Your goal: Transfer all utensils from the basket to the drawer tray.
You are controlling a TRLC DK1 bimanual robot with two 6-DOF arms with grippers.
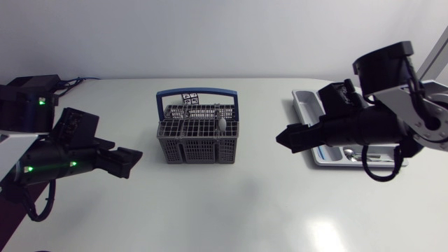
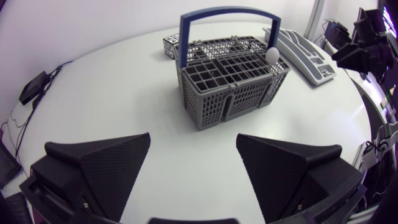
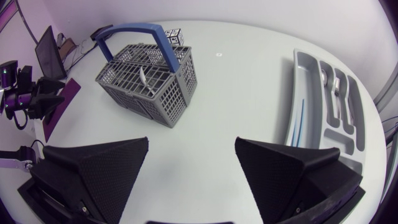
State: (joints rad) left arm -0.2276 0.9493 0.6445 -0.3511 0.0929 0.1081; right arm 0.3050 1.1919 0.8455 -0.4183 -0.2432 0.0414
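White worktop (image 1: 245, 210) carries one job nearly done, by the look of it. Two arms flank it, the left arm (image 1: 63, 150) coming in from one side and the right arm (image 1: 378, 122) from the other, overhanging part of the tray. Both point inward at the basket between them, a stance that seems chosen so either can reach it.

The left gripper (image 2: 193, 138) is spread wide with nothing between its fingers, well short of the basket. The right gripper (image 3: 193, 140) is just as wide and just as empty, between basket and tray.

One grey mesh basket (image 1: 196, 150) with a blue hoop handle stands mid-worktop. One grey drawer tray (image 1: 302, 98) lies well apart from it on the right arm's side, lengthwise compartments open upward to take pieces laid flat.

Metal cutlery (image 3: 336, 93) lies in more than one tray compartment, at least two pieces, though the exact number is hard to make out. One slim blue rod (image 3: 298, 118) lies along a neighbouring slot.

One spoon (image 1: 222, 124) is the only utensil visible in the basket, standing handle-down, bowl up, in a compartment on the tray side. That probably leaves it to the right arm.

One small black-and-white patterned cube (image 1: 190, 99) sits just behind the basket.
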